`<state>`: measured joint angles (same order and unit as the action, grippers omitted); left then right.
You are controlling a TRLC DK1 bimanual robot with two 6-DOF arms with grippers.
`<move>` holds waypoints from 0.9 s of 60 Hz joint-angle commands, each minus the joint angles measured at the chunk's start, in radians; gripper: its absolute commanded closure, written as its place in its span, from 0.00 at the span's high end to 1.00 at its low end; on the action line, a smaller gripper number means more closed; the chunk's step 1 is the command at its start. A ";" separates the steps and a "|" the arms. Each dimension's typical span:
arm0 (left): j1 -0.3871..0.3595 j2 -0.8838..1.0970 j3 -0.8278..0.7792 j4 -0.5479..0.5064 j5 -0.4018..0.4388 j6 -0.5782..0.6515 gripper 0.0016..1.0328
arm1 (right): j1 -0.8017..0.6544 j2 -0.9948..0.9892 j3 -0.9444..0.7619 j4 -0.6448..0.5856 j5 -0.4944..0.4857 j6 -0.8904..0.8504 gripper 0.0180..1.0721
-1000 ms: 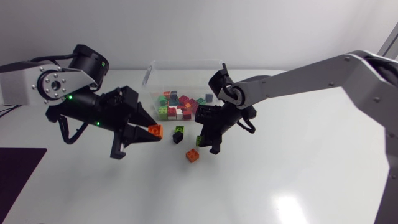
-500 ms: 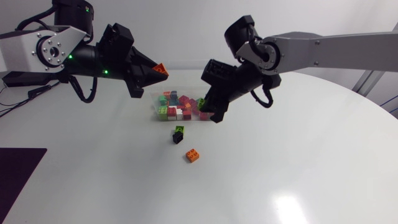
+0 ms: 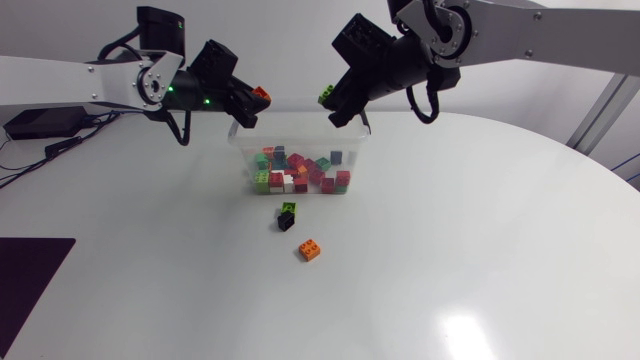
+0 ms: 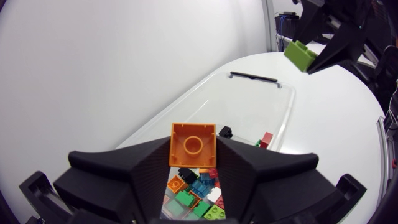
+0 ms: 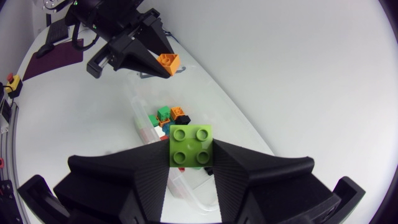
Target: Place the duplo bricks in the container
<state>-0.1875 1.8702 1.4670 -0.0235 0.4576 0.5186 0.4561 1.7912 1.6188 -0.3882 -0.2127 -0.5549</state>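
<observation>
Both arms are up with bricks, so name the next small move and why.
Probably open the left gripper: it is shut on the orange brick, and its wrist view shows the container right under it, so the brick should drop in. The right gripper, holding the green brick, can follow.

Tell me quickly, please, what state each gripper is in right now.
Left gripper: shut on an orange brick.
Right gripper: shut on a green brick.

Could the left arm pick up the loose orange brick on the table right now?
Probably not yet: the left gripper is shut on a second orange brick by the container. Nothing blocks the loose orange brick itself.
</observation>
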 commanded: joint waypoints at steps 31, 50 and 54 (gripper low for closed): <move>-0.035 -0.240 -0.241 0.192 -0.132 -0.103 0.95 | -0.019 0.263 0.181 0.078 0.091 0.055 0.83; -0.043 -0.398 -0.444 0.099 -0.132 -0.103 0.95 | -0.002 0.123 0.006 0.089 0.101 0.064 0.91; -0.053 -0.407 -0.497 0.096 -0.132 -0.098 0.95 | 0.010 0.050 -0.099 0.104 0.101 0.066 0.91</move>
<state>-0.2245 1.4918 1.0340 0.0788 0.3302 0.4374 0.4473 1.9308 1.6218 -0.3035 -0.1215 -0.5152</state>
